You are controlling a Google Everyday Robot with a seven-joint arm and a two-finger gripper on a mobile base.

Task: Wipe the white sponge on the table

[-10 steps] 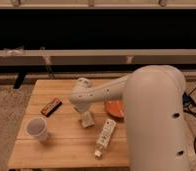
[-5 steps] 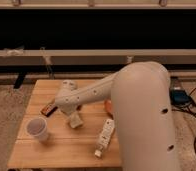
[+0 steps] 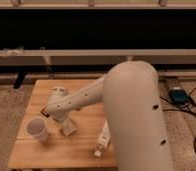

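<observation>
The white sponge (image 3: 68, 129) is a small cream block pressed on the light-wood slatted table (image 3: 81, 156), left of its middle. My gripper (image 3: 65, 121) sits right on top of it at the end of the white arm that reaches in from the right, and it holds the sponge down against the planks. The arm's large white body covers the table's right side.
A white cup (image 3: 37, 129) stands just left of the sponge, very close. A long white tube (image 3: 103, 140) lies to the right near the front edge. A dark bar (image 3: 44, 113) peeks out behind the wrist. A blue box (image 3: 179, 95) and cables lie on the floor at right.
My gripper has slid the sponge leftward and toward the front across the table, closer to the cup. The arm now covers the orange thing and most of the dark bar.
</observation>
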